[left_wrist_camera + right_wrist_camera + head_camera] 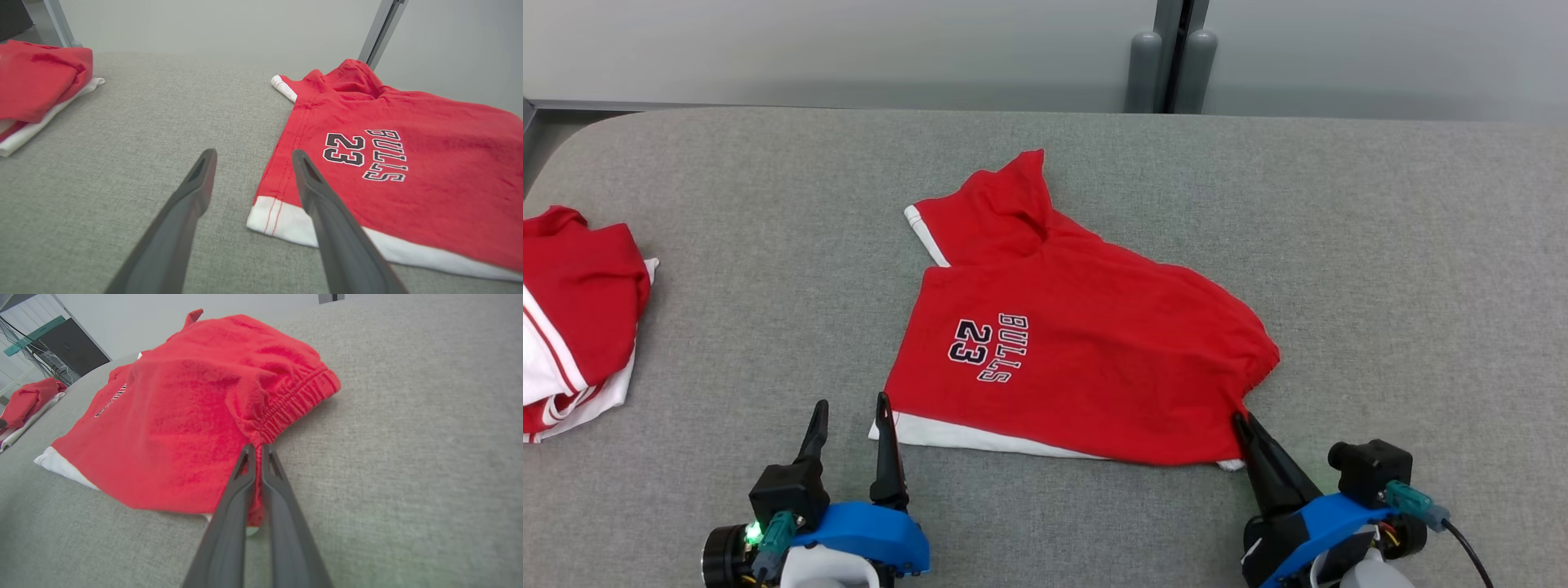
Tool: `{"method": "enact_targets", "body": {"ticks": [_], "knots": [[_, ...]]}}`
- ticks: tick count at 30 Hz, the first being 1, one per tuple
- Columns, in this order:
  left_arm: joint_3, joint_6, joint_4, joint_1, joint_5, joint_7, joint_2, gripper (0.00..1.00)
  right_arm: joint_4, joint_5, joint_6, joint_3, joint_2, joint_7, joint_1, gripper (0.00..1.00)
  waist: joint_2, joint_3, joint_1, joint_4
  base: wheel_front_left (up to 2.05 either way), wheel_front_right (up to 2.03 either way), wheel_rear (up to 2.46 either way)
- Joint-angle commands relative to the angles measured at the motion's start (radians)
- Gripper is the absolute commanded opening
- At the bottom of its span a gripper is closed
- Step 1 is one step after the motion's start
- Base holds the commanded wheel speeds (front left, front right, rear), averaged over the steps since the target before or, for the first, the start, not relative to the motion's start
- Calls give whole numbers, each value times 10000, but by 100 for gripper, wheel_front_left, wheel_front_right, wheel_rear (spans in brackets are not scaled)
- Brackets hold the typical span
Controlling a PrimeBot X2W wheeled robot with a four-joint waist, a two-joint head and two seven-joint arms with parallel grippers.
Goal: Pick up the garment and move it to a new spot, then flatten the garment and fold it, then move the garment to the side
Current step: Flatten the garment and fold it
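Left wrist view's edge crops the garment (429, 175).

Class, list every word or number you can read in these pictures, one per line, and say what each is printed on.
"BULLS": dark, white-edged letters on the red garment, near its white hem.
"23": right beside it, on the same garment.
In the right wrist view that print shows edge-on and is too squashed to read.
Folded red-and-white pile: no text can be read on it.

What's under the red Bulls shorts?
A white band peeks out along the near edge, lying on the grey tabletop. Whatever else lies beneath the red shorts is covered.
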Motion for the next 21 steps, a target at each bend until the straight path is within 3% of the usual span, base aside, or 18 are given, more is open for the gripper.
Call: {"method": "enact_targets", "body": {"ticks": [1,10,21], "knots": [[-49,-27,-45,-58,-10,-27,-7,100,-17,75,1,28,-117,-3,-125,0,-1,18,-1,-2,0,0,0],[-517,-5,-150,-286,-123,-27,-7,100,-1085,-493,1,-462,-403,-3,-534,0,-1,215,-1,12,0,0,0],[-1664,242,-163,-915,-454,-29,-1,100,1402,-2461,1,-1037,-803,-3,-2604,0,-1,1079,-1,866,0,0,0]]}}
